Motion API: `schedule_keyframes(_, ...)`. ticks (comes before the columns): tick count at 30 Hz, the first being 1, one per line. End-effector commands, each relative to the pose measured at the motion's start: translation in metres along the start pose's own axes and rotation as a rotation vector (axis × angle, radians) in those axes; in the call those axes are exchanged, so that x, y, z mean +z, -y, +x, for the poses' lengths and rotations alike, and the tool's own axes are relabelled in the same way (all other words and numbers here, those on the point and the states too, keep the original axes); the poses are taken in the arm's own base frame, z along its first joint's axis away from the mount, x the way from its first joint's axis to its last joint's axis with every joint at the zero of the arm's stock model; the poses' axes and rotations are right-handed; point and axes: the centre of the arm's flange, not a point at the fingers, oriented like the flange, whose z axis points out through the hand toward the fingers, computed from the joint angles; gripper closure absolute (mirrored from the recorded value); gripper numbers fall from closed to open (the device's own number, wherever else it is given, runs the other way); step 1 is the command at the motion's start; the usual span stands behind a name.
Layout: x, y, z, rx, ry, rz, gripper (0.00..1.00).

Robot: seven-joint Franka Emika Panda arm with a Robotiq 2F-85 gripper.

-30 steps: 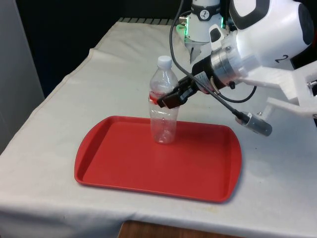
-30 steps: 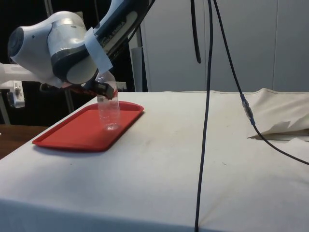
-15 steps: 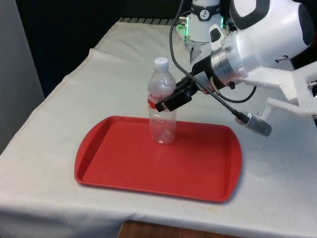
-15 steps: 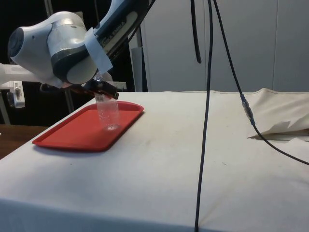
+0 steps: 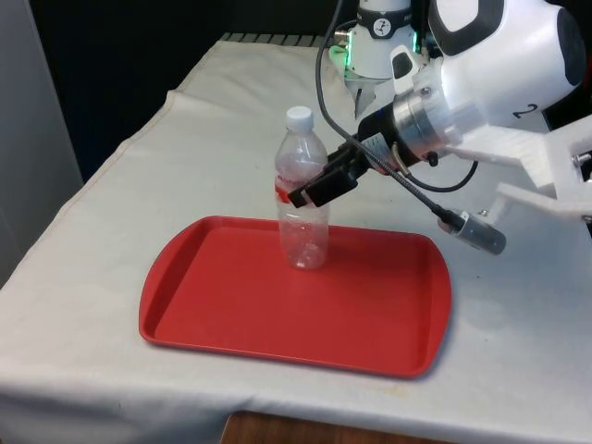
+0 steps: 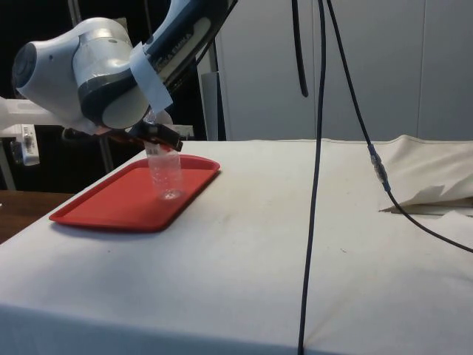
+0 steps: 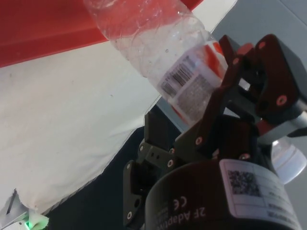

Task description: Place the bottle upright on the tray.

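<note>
A clear plastic bottle (image 5: 303, 236) with a white cap and a red-and-white label stands upright on the red tray (image 5: 231, 305), near its far edge. My gripper (image 5: 296, 190) is open at label height, with one finger on each side of the bottle and no grip on it. From the side, the bottle (image 6: 168, 179) stands on the tray (image 6: 111, 203) just under the gripper (image 6: 159, 139). In the wrist view the labelled bottle (image 7: 163, 52) lies between the spread fingers (image 7: 261, 72), with the tray (image 7: 38, 24) beyond it.
The tray lies on the white cloth near the table's front edge (image 5: 277, 407). A black cable with a grey plug (image 5: 476, 231) hangs beside the arm on the front view's right. Another cable (image 6: 314, 185) hangs across the side view.
The jaws have opened off the bottle. The bottle has shifted slightly toward the front view's left and stands free on the tray. The arm has barely moved.
</note>
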Motion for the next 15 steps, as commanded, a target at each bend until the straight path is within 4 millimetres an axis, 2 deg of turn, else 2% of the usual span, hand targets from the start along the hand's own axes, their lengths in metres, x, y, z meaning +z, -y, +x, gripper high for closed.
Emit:
schedule_keyframes(1,0.000,0.000,0.000,0.001,0.001,0.001,0.00)
schedule_keyframes(15,-0.011,0.004,0.009,0.001,-0.007,-0.001,0.00)
